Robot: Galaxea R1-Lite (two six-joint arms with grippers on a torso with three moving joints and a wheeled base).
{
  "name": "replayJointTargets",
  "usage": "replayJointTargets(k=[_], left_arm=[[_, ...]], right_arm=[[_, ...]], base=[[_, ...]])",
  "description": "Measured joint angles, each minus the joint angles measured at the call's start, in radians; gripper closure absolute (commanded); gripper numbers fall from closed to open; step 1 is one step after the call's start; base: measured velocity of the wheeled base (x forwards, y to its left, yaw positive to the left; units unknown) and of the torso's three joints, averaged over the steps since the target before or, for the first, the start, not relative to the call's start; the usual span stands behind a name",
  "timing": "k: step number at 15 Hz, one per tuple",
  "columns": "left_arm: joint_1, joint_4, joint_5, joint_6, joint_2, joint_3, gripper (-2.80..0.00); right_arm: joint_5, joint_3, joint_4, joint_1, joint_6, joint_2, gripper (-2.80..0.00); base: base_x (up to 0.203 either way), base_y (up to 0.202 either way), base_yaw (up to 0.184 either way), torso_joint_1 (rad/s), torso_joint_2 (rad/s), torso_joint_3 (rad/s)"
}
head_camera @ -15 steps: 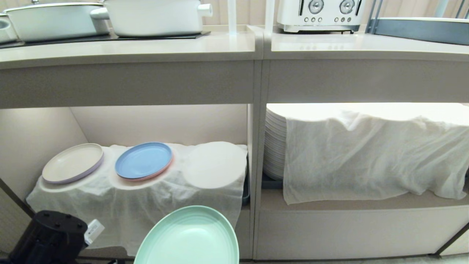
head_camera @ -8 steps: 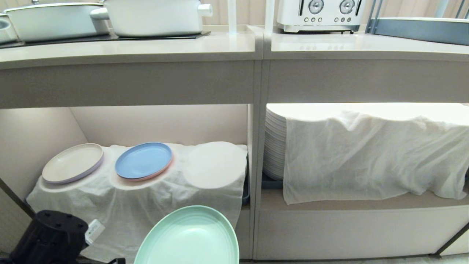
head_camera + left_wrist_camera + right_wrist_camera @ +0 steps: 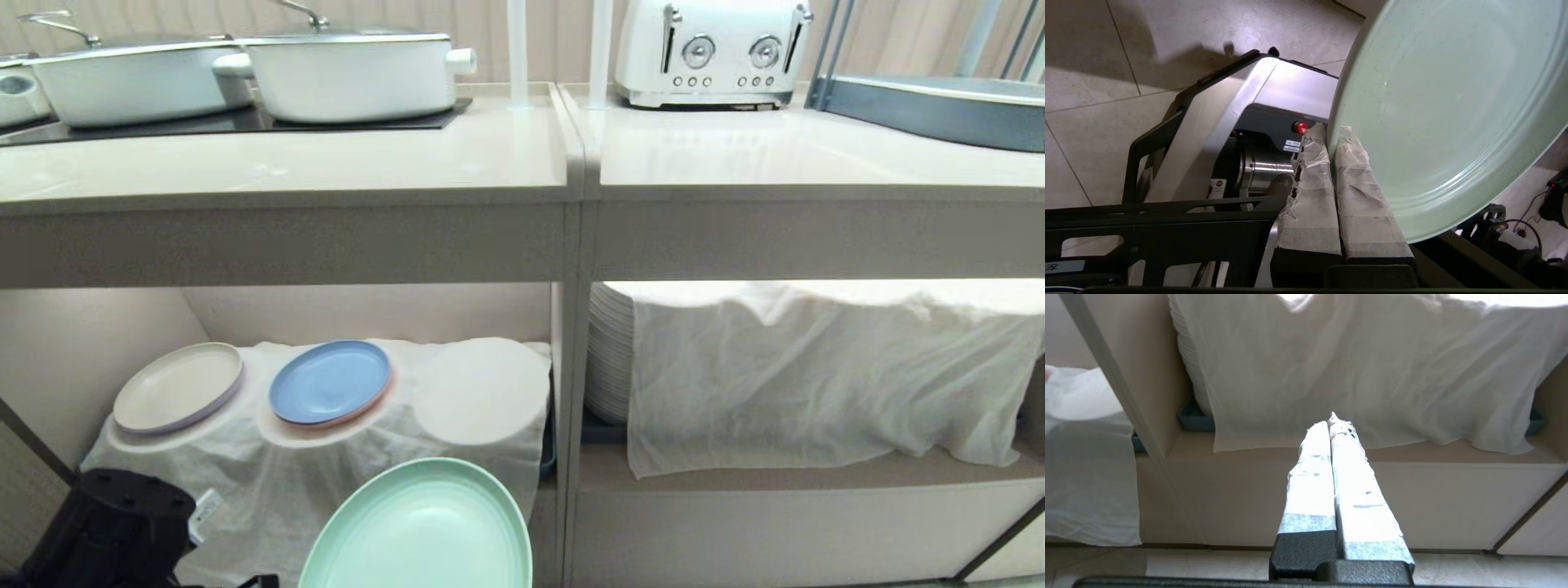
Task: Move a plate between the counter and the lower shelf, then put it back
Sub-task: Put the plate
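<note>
My left gripper [image 3: 1331,132] clenched on the rim of the mint-green plate [image 3: 420,531], plate held in the air before the lower shelf [image 3: 73,343], below the bench [image 3: 286,175], my right gripper [image 3: 1333,424] pressed closed, holding nothing, facing the cloth-draped plate stack [image 3: 1186,363]

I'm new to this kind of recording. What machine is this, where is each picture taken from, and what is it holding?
This is a two-armed robot on wheels. One picture comes from its head, looking at a kitchen counter with white pots and a toaster. Below is the lower shelf, draped with cloth, where a blue plate and an off-white plate lie. The other two pictures come from cameras on its wrists. The left hand pinches the rim of the mint-green plate, held in front of the shelf. The right hand is shut, empty, pointing at the neighbouring bay with a covered plate stack.
</note>
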Motion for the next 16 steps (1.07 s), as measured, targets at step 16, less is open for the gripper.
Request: replayJointTargets(k=[16], left_arm=[[0.013,-0.002,-0.001,0.0,-0.001,0.0,0.0]], right_arm=[[0.0,0.0,0.001,0.0,0.0,0.0,0.0]], base=[[0.0,0.0,0.0,0.209,-0.49,-0.283]])
